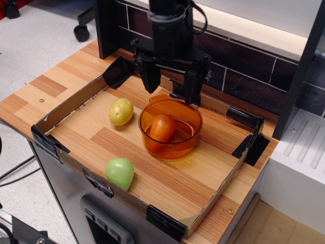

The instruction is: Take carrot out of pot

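The orange toy carrot [162,128] lies inside the round translucent orange pot [188,142], which stands in the middle of the cardboard-walled tray. My black gripper [171,94] hangs open just above the pot's far rim, its two fingers [150,80] spread about as wide as the pot. It holds nothing and does not touch the carrot.
A yellow toy potato [121,111] lies left of the pot. A light-green rounded toy [120,173] sits by the tray's front wall [76,162]. Low cardboard walls with black tape corners ring the wooden board. A dark tiled wall [244,76] stands behind.
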### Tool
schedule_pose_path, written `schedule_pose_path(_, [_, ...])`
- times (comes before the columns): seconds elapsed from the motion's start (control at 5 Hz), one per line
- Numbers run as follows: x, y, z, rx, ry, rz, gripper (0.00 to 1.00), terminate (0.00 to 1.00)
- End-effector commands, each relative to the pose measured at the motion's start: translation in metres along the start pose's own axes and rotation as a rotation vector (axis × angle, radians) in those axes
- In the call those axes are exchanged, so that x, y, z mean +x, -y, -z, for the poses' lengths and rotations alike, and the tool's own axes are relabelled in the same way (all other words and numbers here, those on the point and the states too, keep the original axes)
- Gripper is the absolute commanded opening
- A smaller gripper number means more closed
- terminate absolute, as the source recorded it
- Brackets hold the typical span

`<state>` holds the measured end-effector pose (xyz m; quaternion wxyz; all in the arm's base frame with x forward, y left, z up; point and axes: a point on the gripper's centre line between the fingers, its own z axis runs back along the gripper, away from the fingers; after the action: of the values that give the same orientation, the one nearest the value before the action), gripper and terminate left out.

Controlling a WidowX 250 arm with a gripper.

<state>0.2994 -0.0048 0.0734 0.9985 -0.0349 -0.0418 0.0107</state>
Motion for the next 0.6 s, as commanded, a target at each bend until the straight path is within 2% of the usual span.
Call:
schedule_pose_path(0.0, [-0.007, -0.004, 0.011, 0.020, 0.014, 0.021, 1.00, 0.00])
schedule_pose_path(0.4, [-0.010, 0.000, 0.022, 0.020, -0.004, 0.021, 1.00, 0.00])
